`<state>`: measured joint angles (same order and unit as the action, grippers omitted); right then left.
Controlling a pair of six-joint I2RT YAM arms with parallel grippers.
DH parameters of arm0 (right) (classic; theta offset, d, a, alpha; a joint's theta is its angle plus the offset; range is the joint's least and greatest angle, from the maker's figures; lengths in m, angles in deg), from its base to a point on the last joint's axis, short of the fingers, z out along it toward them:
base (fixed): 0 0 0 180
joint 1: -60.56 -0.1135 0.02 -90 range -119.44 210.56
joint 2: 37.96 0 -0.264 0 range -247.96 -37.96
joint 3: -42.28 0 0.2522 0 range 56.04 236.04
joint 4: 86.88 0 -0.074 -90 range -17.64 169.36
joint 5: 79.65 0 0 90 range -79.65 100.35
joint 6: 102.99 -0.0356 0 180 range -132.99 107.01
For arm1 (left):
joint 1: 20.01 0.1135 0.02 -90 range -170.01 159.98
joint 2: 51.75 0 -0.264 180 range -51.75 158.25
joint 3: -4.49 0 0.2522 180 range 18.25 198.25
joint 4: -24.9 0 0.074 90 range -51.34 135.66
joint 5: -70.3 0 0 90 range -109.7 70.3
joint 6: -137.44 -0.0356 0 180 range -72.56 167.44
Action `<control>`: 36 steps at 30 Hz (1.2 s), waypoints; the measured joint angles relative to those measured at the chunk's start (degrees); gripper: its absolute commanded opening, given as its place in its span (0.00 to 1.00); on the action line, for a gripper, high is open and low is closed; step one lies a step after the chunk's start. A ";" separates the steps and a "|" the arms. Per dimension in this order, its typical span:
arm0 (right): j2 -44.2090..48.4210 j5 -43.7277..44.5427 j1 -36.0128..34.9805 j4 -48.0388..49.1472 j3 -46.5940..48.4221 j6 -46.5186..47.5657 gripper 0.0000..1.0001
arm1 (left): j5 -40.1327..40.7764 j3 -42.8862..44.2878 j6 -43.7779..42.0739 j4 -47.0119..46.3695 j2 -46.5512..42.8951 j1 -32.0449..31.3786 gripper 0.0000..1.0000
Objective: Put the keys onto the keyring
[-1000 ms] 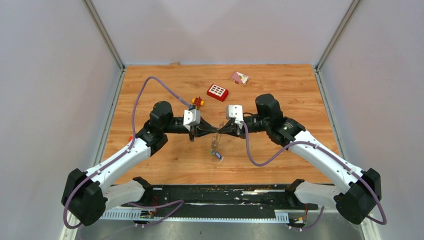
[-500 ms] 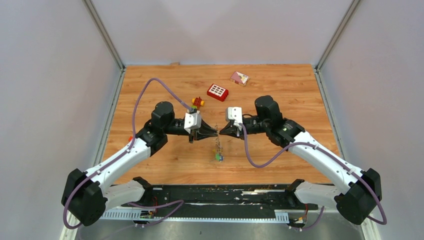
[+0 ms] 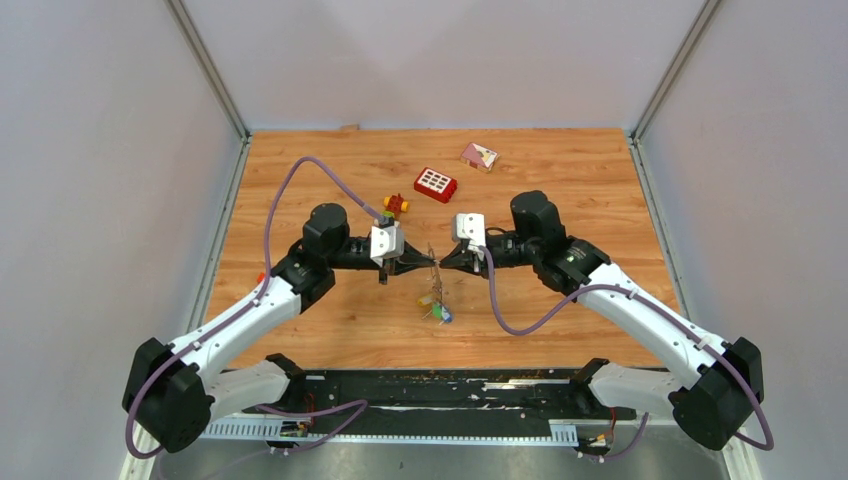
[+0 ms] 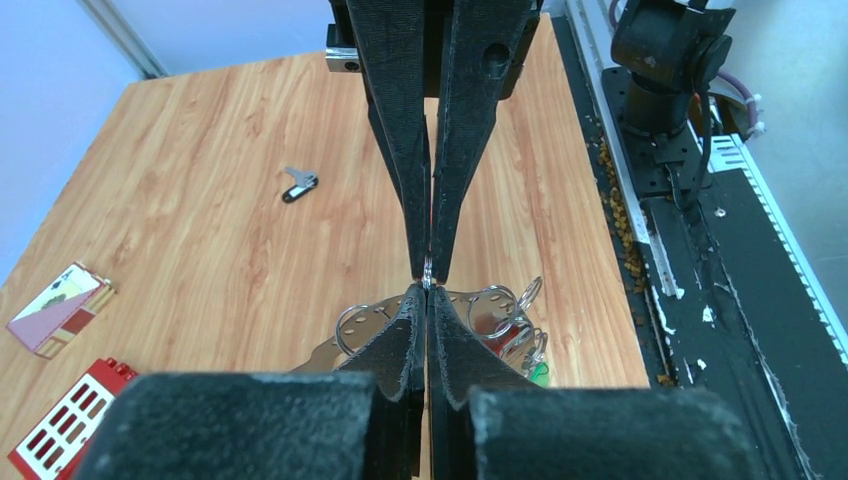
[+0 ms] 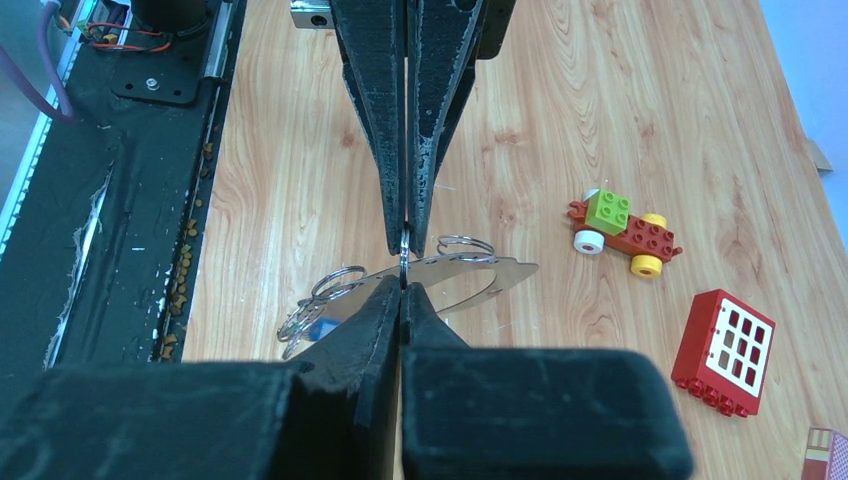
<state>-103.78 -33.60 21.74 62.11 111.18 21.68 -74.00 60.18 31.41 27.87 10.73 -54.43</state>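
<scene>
The keyring (image 3: 433, 266) is a thin grey metal hoop hanging on edge between my two grippers over the middle of the table. My left gripper (image 3: 431, 262) and right gripper (image 3: 440, 263) meet tip to tip, both shut on the hoop's top. It also shows in the left wrist view (image 4: 365, 322) and the right wrist view (image 5: 470, 270). Several keys (image 3: 436, 306) on small rings hang at its bottom. Red and green tags (image 4: 535, 370) and a blue tag (image 5: 320, 326) show. One loose key (image 4: 298, 186) with a dark head lies on the wood.
A red-yellow-green block toy (image 3: 396, 205) sits behind the left gripper. A red brick with white squares (image 3: 436, 184) and a pink card box (image 3: 479, 156) lie farther back. A small red cube (image 3: 262, 277) sits by the left arm. The black base rail (image 3: 440, 385) runs along the near edge.
The hanging bunch of keys has swung and turned under the hoop. The fingertips parted slightly half a second ago and now touch again. The arms have barely moved.
</scene>
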 measured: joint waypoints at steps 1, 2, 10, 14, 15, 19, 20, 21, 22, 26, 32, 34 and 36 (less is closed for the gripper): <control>0.00 0.00 0.00 0.02 0.00 0.00 0.08 | 0.31 0.00 0.00 0.07 -0.11 0.00 0.00; 0.00 0.00 0.00 0.04 0.00 0.00 0.12 | 0.61 0.00 -0.02 0.20 -0.22 -0.02 0.00; 0.02 0.02 0.00 0.42 0.00 0.15 0.31 | 2.86 0.76 -1.84 5.70 -0.35 -0.09 0.00; 0.02 0.02 0.00 0.42 0.00 0.15 0.31 | 3.39 0.90 -2.60 6.86 -0.33 -0.33 0.00; 0.02 0.02 0.00 0.42 0.00 0.15 0.30 | 3.43 0.90 -2.67 7.10 -0.31 -0.39 0.00; -0.33 0.35 -0.37 0.50 0.00 0.13 0.24 | 3.48 1.01 -2.80 7.67 -0.22 -0.39 0.00; -0.57 0.48 -0.57 0.57 0.00 0.13 0.22 | 3.45 1.01 -2.80 7.69 -0.22 -0.42 0.00; -0.85 0.63 -0.83 0.57 0.00 0.11 0.21 | 3.45 1.01 -2.78 7.72 -0.22 -0.44 0.00; -1.20 0.81 -1.03 0.57 0.00 0.13 0.21 | 3.45 1.01 -2.78 7.76 -0.22 -0.46 0.00; -2.45 1.38 -1.68 0.57 0.02 0.11 0.16 | 3.45 1.01 -2.78 7.76 -0.22 -0.50 0.00; -2.73 2.03 -2.01 0.74 0.04 -0.07 0.00 | 3.39 1.01 -2.78 7.78 -0.22 -0.57 0.00; -2.73 2.23 -2.03 0.83 0.04 -0.26 0.00 | 3.39 1.01 -2.80 7.78 -0.22 -0.61 0.07; -2.73 2.49 -2.03 0.96 0.02 -0.52 0.00 | 3.41 1.01 -3.17 7.80 -0.22 -0.59 0.29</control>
<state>-106.51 -31.11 19.70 63.07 111.20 21.16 -70.59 61.19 28.24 35.68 10.51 -55.02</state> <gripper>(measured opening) 0.014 0.053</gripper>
